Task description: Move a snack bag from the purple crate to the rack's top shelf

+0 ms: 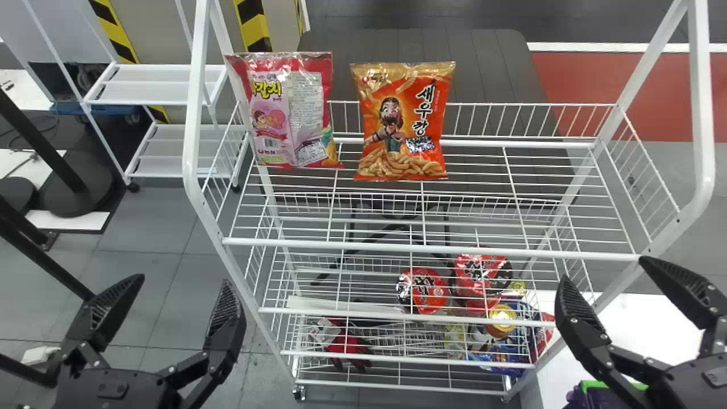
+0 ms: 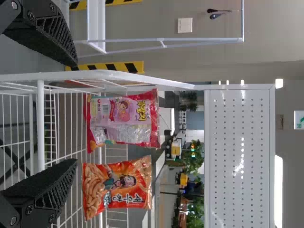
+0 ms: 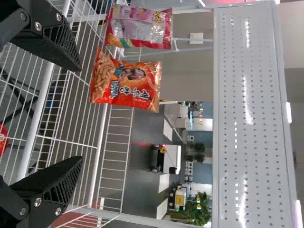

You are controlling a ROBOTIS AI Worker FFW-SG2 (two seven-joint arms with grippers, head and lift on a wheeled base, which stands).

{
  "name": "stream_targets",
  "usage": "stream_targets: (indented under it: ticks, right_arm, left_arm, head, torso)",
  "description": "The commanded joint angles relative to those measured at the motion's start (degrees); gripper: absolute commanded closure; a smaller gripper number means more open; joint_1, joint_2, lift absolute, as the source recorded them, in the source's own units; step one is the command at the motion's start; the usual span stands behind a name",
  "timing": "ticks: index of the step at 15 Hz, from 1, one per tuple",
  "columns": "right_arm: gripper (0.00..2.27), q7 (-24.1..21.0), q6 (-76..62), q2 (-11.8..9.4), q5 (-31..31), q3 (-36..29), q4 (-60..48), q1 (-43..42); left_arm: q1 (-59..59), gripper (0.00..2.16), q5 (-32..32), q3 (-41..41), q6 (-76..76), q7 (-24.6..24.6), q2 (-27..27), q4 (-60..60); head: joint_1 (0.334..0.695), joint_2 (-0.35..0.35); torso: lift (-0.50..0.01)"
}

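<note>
Showing black left gripper (image 1: 183,281) and right gripper (image 1: 604,268) released; probably needing clearance off white wire top shelf's (image 1: 397,248) front right corner, approaching purple plastic crate (image 1: 577,398).

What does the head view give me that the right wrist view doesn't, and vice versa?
Head view: the left gripper, open near the rack's left side, and a purple edge at lower right, probably the crate.

Right wrist view: a perforated panel above the top shelf, and a white machine in the room behind.

Both: the right gripper, open and empty, plus the orange snack bag and pink snack bag side by side on that shelf.
</note>
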Motion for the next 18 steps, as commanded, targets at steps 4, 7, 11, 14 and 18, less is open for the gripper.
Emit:
stream_targets:
  ticks: [4, 7, 11, 14, 18]
  right_arm:
    - [0.18, 0.3, -1.0, 0.0, 0.0, 0.5, -0.3, 0.1]
    - [0.18, 0.7, -1.1, 0.0, 0.0, 0.6, -0.3, 0.0]
    - [0.18, 0.7, -1.5, -0.2, 0.0, 0.6, -0.3, -0.3]
    - [0.18, 1.5, -1.8, -0.2, -0.1, 0.6, -0.3, -0.4]
    - [0.19, 2.0, -2.0, -0.5, 0.0, 0.7, -0.4, -0.4]
  left_arm:
    - [0.1, 0.1, 0.0, 0.1, 0.0, -0.1, 0.0, 0.3]
    - [-0.1, 0.1, 0.2, 0.0, -0.2, -0.2, 0.0, 0.7]
    - [-0.2, 0.1, 0.3, 0.1, -0.2, -0.3, 0.0, 0.8]
    - [-0.3, 0.1, 0.3, 0.1, -0.5, -0.4, 0.0, 1.1]
    - [-0.3, 0.1, 0.2, 0.1, -0.5, -0.5, 0.0, 1.1]
  head:
    - [0.695, 0.059]
    - [0.695, 0.068]
    - [0.695, 0.07]
    - [0.695, 0.072]
    - [0.695, 0.076]
  torso:
    - [0.001]
    - [0.001]
    - [0.001]
    - [0.001]
    - [0.001]
